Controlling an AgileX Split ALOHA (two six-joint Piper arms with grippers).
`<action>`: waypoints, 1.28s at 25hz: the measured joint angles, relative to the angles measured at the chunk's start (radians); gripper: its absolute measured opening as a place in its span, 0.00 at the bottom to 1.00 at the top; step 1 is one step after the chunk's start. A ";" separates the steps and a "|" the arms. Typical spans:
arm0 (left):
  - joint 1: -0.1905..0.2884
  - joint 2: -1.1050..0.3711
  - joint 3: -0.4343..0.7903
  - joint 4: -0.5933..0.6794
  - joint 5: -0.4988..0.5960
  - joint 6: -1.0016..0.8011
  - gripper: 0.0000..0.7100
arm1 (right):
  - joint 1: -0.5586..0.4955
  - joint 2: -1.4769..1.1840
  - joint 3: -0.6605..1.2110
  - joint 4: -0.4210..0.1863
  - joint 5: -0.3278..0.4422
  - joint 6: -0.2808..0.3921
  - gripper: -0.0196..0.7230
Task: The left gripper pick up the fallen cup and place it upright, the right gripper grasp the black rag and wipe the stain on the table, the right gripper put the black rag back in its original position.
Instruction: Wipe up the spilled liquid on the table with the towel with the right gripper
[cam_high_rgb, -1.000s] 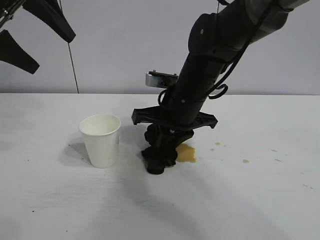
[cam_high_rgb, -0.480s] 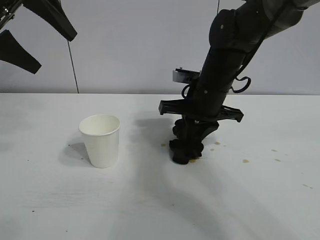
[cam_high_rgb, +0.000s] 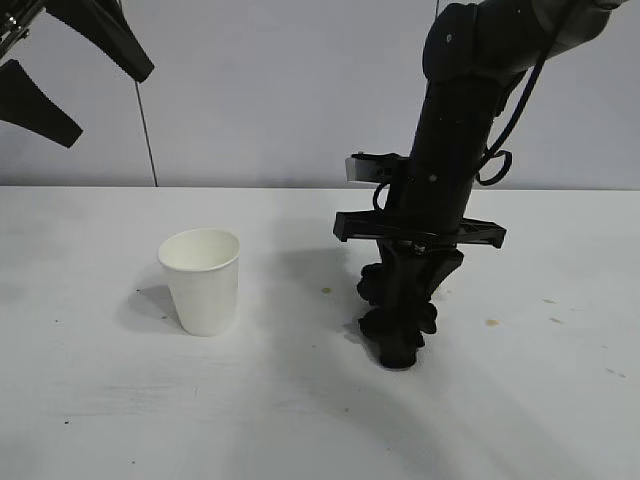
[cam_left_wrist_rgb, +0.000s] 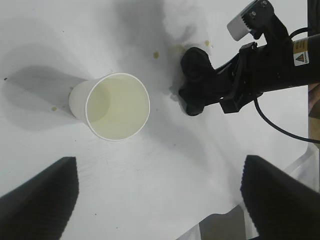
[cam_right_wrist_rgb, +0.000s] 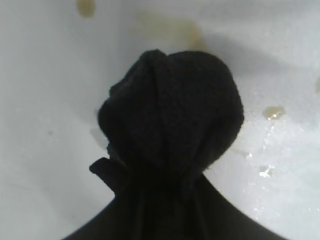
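Two hands are mine here: my right hand (cam_high_rgb: 402, 352) points down at the worktop (cam_high_rgb: 300, 420), clenched on the black rag (cam_high_rgb: 400, 310), which bunches around my fingertips and presses on the white surface. My left hand (cam_high_rgb: 60, 70) hangs high at the far left, well apart from everything, its fingers spread wide and holding nothing. Between the two, the white paper cup (cam_high_rgb: 202, 281) stands upright on the worktop, mouth up, well to the left of the rag and touching neither hand. Of the stain (cam_right_wrist_rgb: 192, 34), only a faint yellowish smear shows just beyond the rag in my right wrist view, with a few small droplets (cam_high_rgb: 491, 322) scattered near it and one speck between cup and rag. The rag hides my right fingertips completely, and whatever liquid lies under it I cannot make out. My left fingers are cut off at the frame edges, so only their tapered black ends show.
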 joint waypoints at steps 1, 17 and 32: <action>0.000 0.000 0.000 0.000 0.000 0.000 0.90 | 0.000 0.000 0.000 0.031 -0.026 -0.013 0.18; 0.000 0.000 0.000 0.000 0.001 0.000 0.90 | 0.078 0.049 -0.004 0.090 -0.278 -0.013 0.18; 0.000 0.000 0.000 -0.002 0.008 0.000 0.90 | 0.078 0.062 -0.005 0.006 -0.416 0.116 0.18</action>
